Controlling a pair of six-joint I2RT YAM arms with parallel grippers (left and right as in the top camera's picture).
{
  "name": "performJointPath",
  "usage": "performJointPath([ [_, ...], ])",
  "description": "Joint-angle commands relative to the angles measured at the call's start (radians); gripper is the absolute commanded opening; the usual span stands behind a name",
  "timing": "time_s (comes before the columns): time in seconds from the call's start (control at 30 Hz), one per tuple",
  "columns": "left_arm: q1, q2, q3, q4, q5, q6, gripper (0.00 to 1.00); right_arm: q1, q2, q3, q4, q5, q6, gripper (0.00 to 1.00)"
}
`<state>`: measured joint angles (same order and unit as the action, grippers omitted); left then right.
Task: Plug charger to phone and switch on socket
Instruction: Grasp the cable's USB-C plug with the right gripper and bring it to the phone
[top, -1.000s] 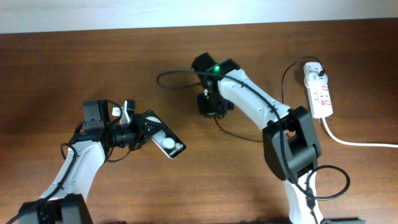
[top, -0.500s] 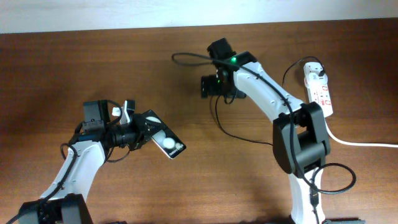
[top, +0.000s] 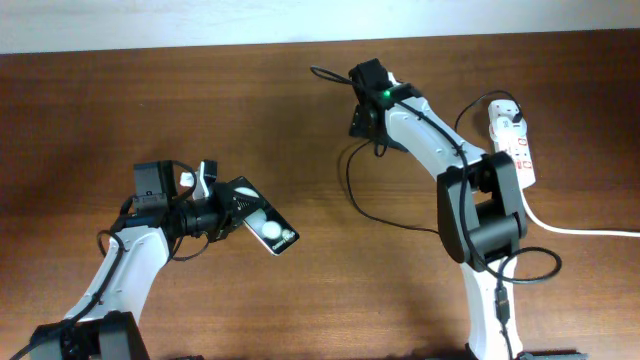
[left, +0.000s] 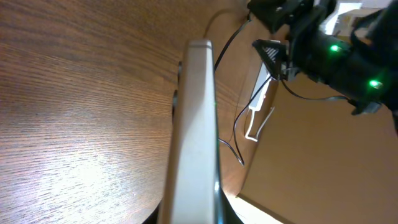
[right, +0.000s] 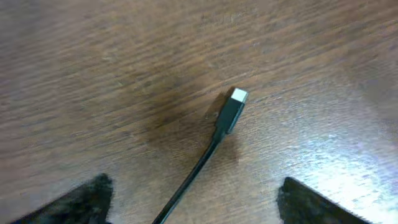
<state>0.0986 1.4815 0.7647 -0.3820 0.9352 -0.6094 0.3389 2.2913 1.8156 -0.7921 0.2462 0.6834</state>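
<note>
My left gripper (top: 215, 213) is shut on one end of the black phone (top: 264, 229) and holds it tilted above the table, white spots at its free end. The left wrist view shows the phone (left: 194, 124) edge-on, running away from the jaws. My right gripper (top: 360, 118) hangs open over the far middle of the table. In the right wrist view its two fingertips stand wide apart, with the charger's black cable between them on the wood and the connector tip (right: 231, 109) lying free ahead. The charger cable (top: 352, 190) runs to the white adapter (top: 505, 112) in the socket (top: 516, 155).
The socket's thick white cord (top: 580, 230) trails off to the right edge. Loops of black cable (top: 400, 223) lie across the table between the two arms. The right arm (left: 329, 53) shows at the top right of the left wrist view.
My right gripper opened and let go of the cable, then moved toward the table's far right. The cable loop shifted right with it. The left arm and phone stayed still.
</note>
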Motion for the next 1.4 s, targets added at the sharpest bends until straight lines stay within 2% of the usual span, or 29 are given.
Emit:
performJointPath([
  [0.0, 0.003, -0.004, 0.011, 0.002, 0.027, -0.003, 0.0, -0.006, 0.031, 0.0, 0.001, 0.009, 0.033, 0.72],
  [0.07, 0.002, -0.004, 0.011, 0.002, 0.027, -0.003, 0.0, -0.006, 0.053, 0.0, 0.006, 0.009, 0.032, 0.67],
  [0.23, 0.003, -0.004, 0.011, 0.002, 0.027, -0.003, 0.0, -0.007, 0.09, 0.0, 0.019, -0.003, 0.032, 0.45],
  [0.27, 0.002, -0.004, 0.011, 0.002, 0.027, -0.003, 0.0, -0.007, 0.09, 0.001, 0.026, -0.003, 0.032, 0.38],
  [0.4, 0.003, -0.004, 0.011, 0.003, 0.027, -0.003, 0.0, -0.007, 0.09, 0.003, 0.025, -0.003, 0.031, 0.25],
  [0.5, 0.003, -0.004, 0.011, 0.003, 0.026, -0.003, 0.0, -0.007, 0.074, 0.016, -0.01, -0.006, 0.028, 0.06],
  [0.57, 0.002, -0.004, 0.011, 0.003, 0.027, -0.003, 0.0, -0.007, 0.046, 0.055, -0.084, -0.011, 0.013, 0.04],
  [0.67, 0.002, -0.004, 0.011, 0.003, 0.028, -0.002, 0.0, -0.007, -0.04, 0.139, -0.266, -0.084, -0.109, 0.04],
  [0.73, 0.003, -0.004, 0.011, 0.005, 0.04, -0.002, 0.0, -0.008, -0.101, 0.157, -0.356, -0.109, -0.114, 0.04],
  [0.83, 0.002, -0.004, 0.011, 0.034, 0.118, -0.002, 0.0, -0.007, -0.253, 0.157, -0.493, -0.22, -0.203, 0.04],
  [0.9, 0.002, -0.004, 0.011, 0.125, 0.229, -0.003, 0.0, -0.007, -0.372, 0.156, -0.573, -0.301, -0.277, 0.04],
  [1.03, 0.002, 0.001, 0.011, 0.191, 0.282, -0.016, 0.0, -0.004, -0.612, 0.155, -0.716, -0.319, -0.288, 0.04],
  [1.1, 0.001, 0.023, 0.011, 0.241, 0.288, -0.094, 0.0, 0.003, -0.715, 0.142, -0.752, -0.325, -0.288, 0.04],
  [1.17, 0.0, 0.062, 0.011, 0.389, 0.346, -0.201, 0.0, 0.035, -0.807, 0.102, -0.766, -0.337, -0.288, 0.04],
  [1.23, -0.015, 0.123, 0.011, 0.638, 0.422, -0.435, 0.0, 0.13, -0.905, -0.002, -0.747, -0.343, -0.287, 0.04],
  [1.37, -0.061, 0.185, 0.011, 0.951, 0.476, -0.74, 0.0, 0.309, -0.974, -0.243, -0.552, -0.344, -0.283, 0.04],
])
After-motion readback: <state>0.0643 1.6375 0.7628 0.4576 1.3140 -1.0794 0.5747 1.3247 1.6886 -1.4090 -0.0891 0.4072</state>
